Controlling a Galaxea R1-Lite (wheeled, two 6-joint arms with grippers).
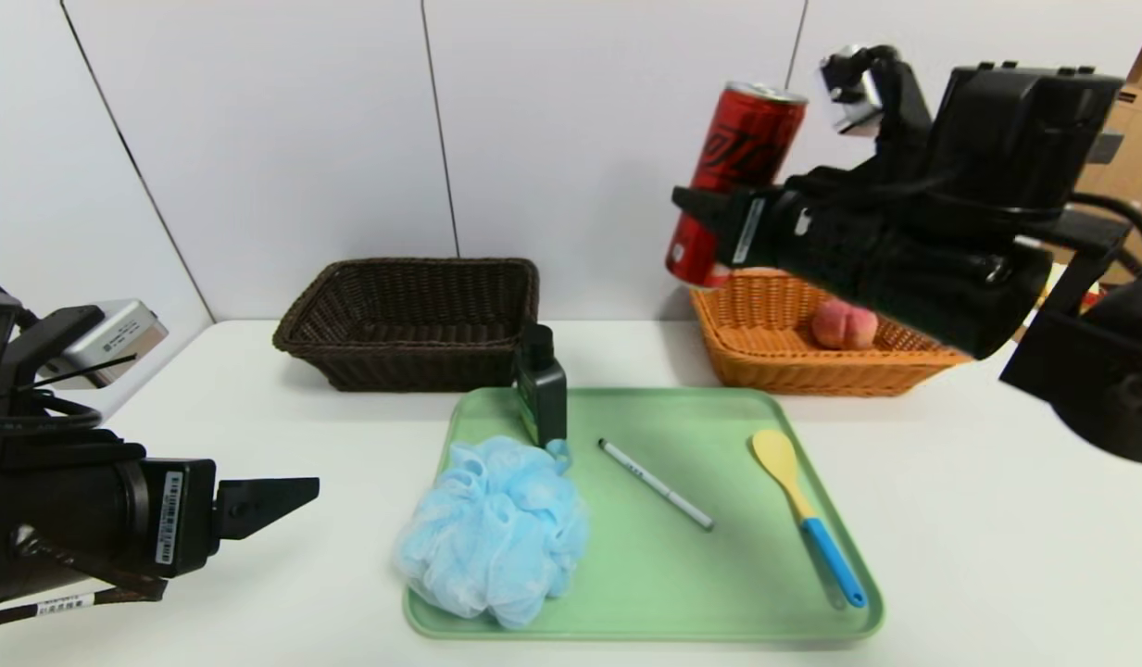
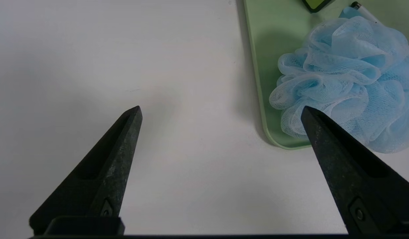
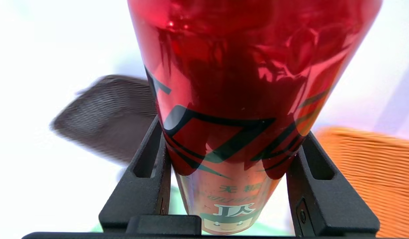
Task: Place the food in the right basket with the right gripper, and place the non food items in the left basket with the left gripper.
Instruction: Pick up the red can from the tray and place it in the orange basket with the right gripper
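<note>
Left claw point(image 1: 283, 496) spread, low over worktop point(image 1: 978, 519) beside tray point(image 1: 682, 593) holding pouf point(image 1: 496, 533). Right claw point(image 3: 229, 166) pinching tilted soda can point(image 1: 733, 181), raised above orange basket point(image 1: 765, 357); peach point(image 1: 844, 326) inside.

Glossy metal soda can point(image 3: 237, 99) (mirror-bright) — woven wicker baskets point(image 1: 413, 320), airy mesh pouf point(image 1: 496, 528).
</note>
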